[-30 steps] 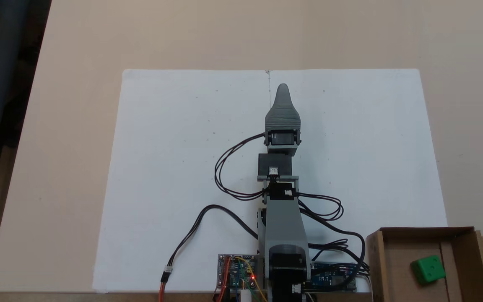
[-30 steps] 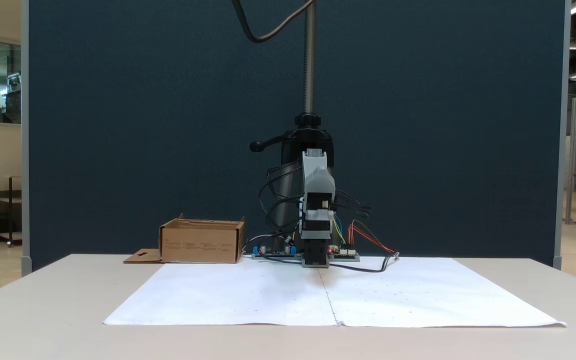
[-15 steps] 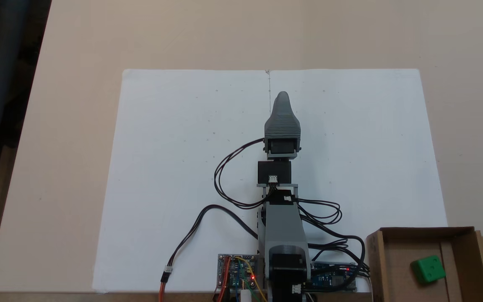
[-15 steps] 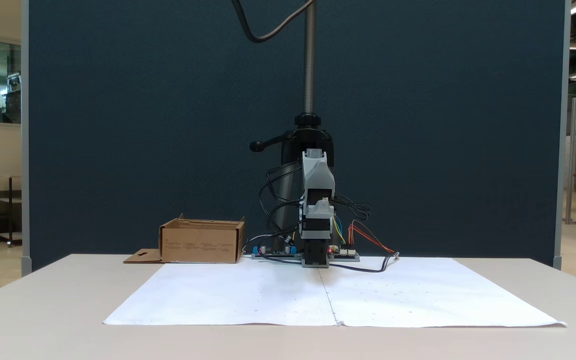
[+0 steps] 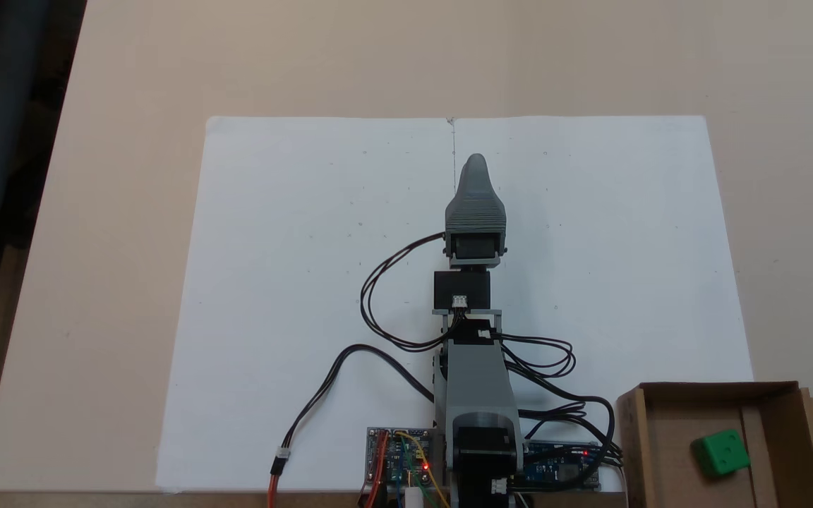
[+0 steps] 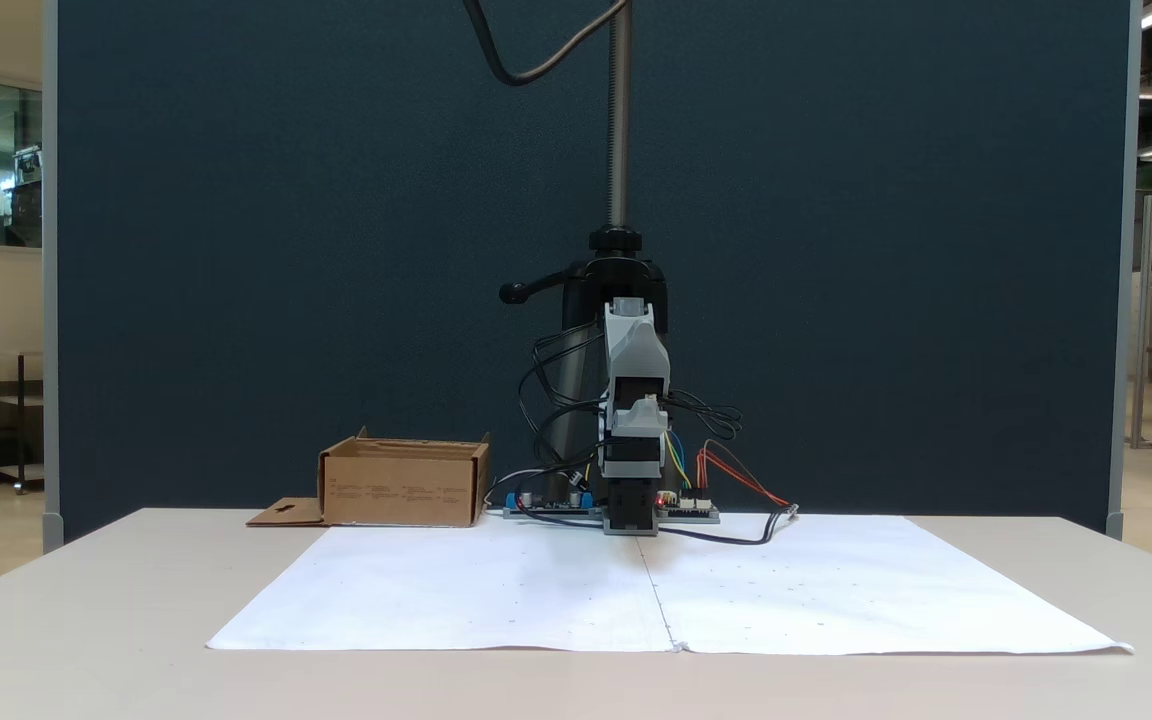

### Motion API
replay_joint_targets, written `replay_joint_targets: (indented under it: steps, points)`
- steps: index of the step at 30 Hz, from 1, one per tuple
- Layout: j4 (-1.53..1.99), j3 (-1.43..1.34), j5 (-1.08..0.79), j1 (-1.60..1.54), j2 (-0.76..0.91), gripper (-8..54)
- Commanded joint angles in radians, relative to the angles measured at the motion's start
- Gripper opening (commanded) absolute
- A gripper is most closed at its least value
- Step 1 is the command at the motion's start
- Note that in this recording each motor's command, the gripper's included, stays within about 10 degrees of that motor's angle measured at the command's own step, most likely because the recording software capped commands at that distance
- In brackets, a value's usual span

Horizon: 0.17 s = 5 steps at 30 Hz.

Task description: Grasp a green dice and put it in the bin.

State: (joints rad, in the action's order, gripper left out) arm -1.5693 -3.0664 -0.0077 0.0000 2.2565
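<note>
Count: 1 green dice [image 5: 720,454], 1 cardboard bin [image 5: 780,406], 1 arm [image 5: 476,367] with 1 hand [image 5: 476,164]. 2 white paper sheets [image 5: 322,282] side by side on 1 desk [image 5: 131,85]. 2 circuit boards [image 5: 398,462] at the arm base.

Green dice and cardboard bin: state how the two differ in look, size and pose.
Colour: the green dice is bright green; the bin is brown cardboard.
Size: the dice is small; the bin is far larger and holds it.
Form: the dice is a solid rounded cube with pips; the bin is an open-topped box with upright flaps and a tab with a hang-hole.
Pose: the dice lies turned askew to the bin's walls.
Shared: both are boxy.
</note>
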Motion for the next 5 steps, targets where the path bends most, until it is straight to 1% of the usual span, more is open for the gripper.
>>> replay_joint_targets:
  steps: [1, 5]
  points:
    - [-0.098, -0.061, -0.052, 0.003, 0.114, 44.7]
    - [-0.098, -0.061, -0.052, 0.003, 0.114, 44.7]
